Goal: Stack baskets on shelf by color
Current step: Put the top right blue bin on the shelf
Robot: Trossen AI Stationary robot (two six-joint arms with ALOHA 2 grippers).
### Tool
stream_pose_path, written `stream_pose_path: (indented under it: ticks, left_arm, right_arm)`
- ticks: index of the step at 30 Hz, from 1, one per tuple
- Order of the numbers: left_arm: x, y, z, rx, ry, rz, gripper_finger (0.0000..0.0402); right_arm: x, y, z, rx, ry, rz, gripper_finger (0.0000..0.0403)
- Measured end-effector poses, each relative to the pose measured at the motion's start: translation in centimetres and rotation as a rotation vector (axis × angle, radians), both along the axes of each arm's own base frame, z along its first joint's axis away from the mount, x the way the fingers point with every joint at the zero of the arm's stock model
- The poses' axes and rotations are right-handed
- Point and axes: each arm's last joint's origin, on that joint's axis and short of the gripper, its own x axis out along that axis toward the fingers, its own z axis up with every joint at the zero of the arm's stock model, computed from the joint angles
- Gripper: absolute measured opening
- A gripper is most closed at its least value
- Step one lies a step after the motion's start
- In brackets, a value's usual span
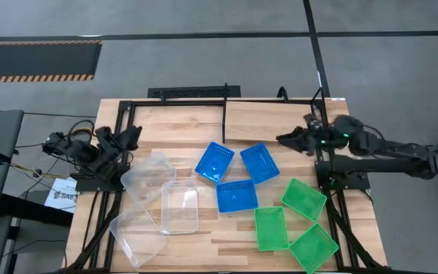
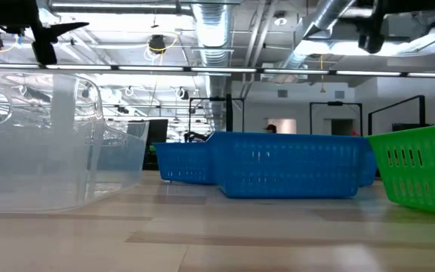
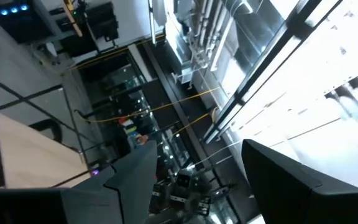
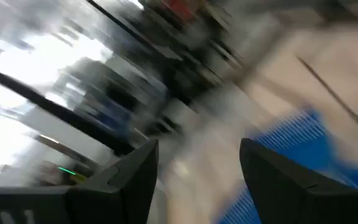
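Note:
Three blue baskets (image 1: 236, 176) sit bottom-down in a cluster at the table's middle. Three green baskets (image 1: 295, 221) lie toward the near right, and three clear baskets (image 1: 162, 202) toward the near left. The shelf (image 1: 268, 122) is the light-wood panel with black rails at the far middle. My right gripper (image 1: 282, 138) hangs open above the table, just right of the far blue basket (image 1: 260, 162); its wrist view shows blue mesh (image 4: 303, 143) past the open fingers (image 4: 197, 168). My left gripper (image 1: 133, 135) is open at the table's left edge, raised, facing the ceiling in its wrist view (image 3: 194, 174).
Black frame rails (image 1: 128, 114) run along the table's far and side edges. Bare plank tabletop (image 1: 188, 129) lies between the left arm and the shelf. In the low view a clear basket (image 2: 51, 136) stands close on the left, blue baskets (image 2: 289, 165) in the middle, a green one (image 2: 421, 170) on the right.

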Motion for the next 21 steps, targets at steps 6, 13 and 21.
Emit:
stream_pose_path:
  ticks: [6, 13, 21]
  left_arm:
    - [0.2, 0.0, -0.4, -0.021, 0.058, 0.045, 0.0224]
    - [0.2, 0.1, -0.9, -0.054, 0.124, 0.129, 0.0224]
    - [0.3, 0.1, -1.0, -0.055, 0.143, 0.143, 0.0224]
  right_arm:
    - [2.3, -0.6, -1.2, 0.127, 0.549, -0.012, 0.0249]
    - [5.2, -1.3, -5.5, 0.205, 0.868, -0.036, 0.0249]
    - [8.2, -2.2, -9.6, 0.139, 1.078, -0.054, 0.0249]
